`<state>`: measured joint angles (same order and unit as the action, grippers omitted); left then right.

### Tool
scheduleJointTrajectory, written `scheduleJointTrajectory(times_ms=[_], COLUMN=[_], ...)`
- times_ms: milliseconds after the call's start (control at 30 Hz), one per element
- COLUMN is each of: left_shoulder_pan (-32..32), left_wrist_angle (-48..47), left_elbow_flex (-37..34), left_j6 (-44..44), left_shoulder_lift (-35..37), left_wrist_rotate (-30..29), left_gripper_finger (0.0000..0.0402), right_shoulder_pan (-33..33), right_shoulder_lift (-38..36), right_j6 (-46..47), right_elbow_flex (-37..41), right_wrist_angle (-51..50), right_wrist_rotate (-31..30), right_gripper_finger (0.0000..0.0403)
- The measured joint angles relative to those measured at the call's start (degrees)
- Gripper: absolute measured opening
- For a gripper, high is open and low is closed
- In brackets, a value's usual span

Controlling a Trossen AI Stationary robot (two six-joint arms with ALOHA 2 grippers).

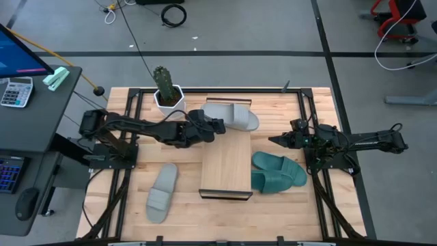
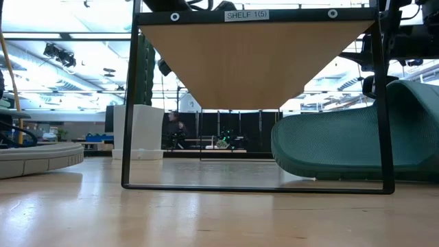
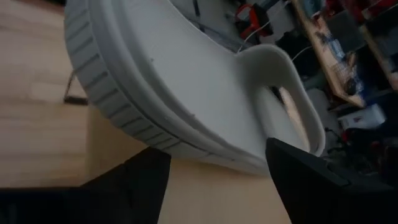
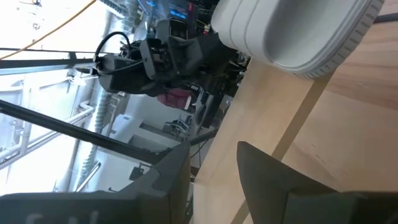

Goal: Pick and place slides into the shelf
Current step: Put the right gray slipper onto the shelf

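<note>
The shelf [image 1: 225,167] is a light wood board in a thin dark frame at the table's middle. One light grey slide [image 1: 232,115] lies sole-down across its far end, filling the left wrist view [image 3: 186,93]. My left gripper [image 1: 217,127] is open at that slide's near left side. The second grey slide [image 1: 162,193] lies on the table left of the shelf. The teal pair [image 1: 276,172] lies side by side right of it. My right gripper [image 1: 276,140] is open and holds nothing, hovering right of the shelf, beyond the teal pair. My left gripper [image 3: 211,162] comes slanting down from the table's left, with one finger [image 3: 146,171] on each side of the grey slide's sole rim [image 3: 205,152]. Whether the fingers touch the rim I cannot tell. The slide rests flat on the board.
A cactus in a white pot [image 1: 167,92] stands at the far edge, left of the shelf. In the low view the shelf's frame [image 2: 257,185] stands on the tabletop, with a teal slide [image 2: 357,140] beside it. A desk with a calculator [image 1: 15,91] is off the table's left.
</note>
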<state>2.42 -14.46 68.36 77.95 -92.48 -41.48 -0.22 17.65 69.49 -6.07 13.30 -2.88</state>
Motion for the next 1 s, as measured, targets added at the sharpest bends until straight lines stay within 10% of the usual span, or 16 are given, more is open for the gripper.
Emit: scheduleJointTrajectory(times_ms=[1000], left_shoulder_pan=[-0.9], left_wrist_angle=[-0.2], left_elbow_flex=[0.1], left_j6=[4.0], left_shoulder_lift=[0.7], left_wrist_rotate=[9.2], left_gripper_finger=[0.0255], right_shoulder_pan=[0.0], right_shoulder_lift=[0.0], right_j6=[0.0], right_elbow_flex=[0.0], right_wrist_angle=[-0.2], right_wrist_rotate=[0.0], right_gripper_finger=[0.0142])
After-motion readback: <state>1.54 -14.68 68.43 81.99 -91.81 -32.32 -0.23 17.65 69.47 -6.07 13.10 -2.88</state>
